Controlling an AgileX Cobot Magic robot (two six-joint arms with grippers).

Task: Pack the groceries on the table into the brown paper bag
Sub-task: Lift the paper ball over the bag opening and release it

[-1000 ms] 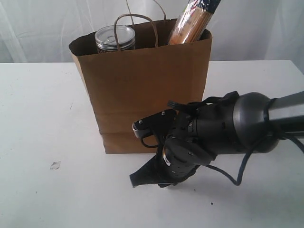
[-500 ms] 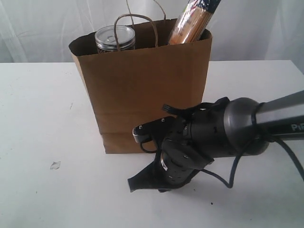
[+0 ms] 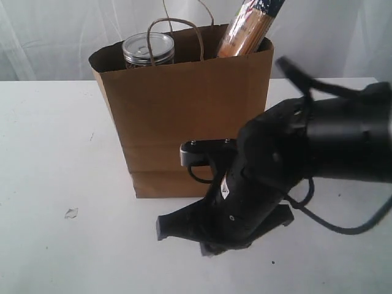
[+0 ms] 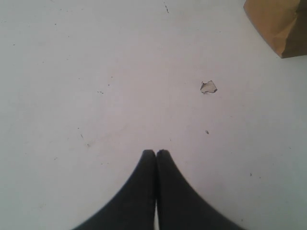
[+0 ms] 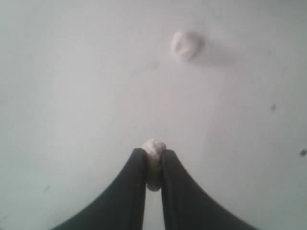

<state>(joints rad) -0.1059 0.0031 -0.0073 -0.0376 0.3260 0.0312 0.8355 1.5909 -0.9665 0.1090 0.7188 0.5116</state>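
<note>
Down at the desk (image 3: 49,153) front, 6 o'clock of the brown paper bag (image 3: 184,116), the right arm has swung in closer and rolled over compared with a second ago. Its body now blocks more of the bag's lower corner. The right hand (image 5: 153,160) has narrowed its fingers and now pinches a small whitish lump (image 5: 154,146) at the tips. That looks like a stray crumb, not a grocery, so probably tidying up rather than packing.

The bag hasn't moved. It stands upright with the silver-lidded clear jar (image 3: 149,50) poking out at its 11 o'clock and the long spaghetti packet (image 3: 245,27) leaning out at 1 o'clock. No other groceries show on the desk, so packing looks about done.

Only the right wrist view shows the pinch, plus a second pale lump (image 5: 186,44) lying apart on the desk. From the room camera the fingertips read as dark shapes, nothing more. Only the left wrist view shows the left hand (image 4: 156,154), closed and empty over bare desk, near a torn scrap (image 4: 208,87).
</note>
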